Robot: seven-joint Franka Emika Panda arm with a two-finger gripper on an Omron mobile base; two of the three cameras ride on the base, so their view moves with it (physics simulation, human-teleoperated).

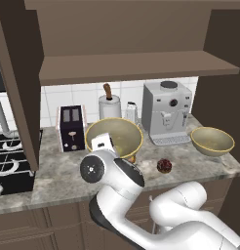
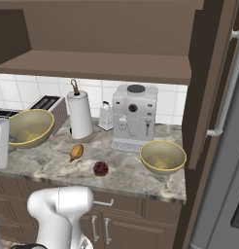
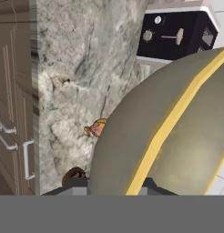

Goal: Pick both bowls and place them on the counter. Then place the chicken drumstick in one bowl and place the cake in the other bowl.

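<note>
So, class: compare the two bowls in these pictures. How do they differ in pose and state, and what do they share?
The left bowl is tilted, its opening facing sideways; the right bowl sits upright. The left bowl is clamped at its rim by the gripper; the right bowl rests free on the counter beside the coffee machine. Both are olive-beige, yellow-rimmed and empty.

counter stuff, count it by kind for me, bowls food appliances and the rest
bowls: 2, one on the counter at right, one tilted in the gripper
food: 2, chicken drumstick, cake
appliances: 2, toaster, coffee machine
other: 2, paper towel roll, grater
total: 8
</note>
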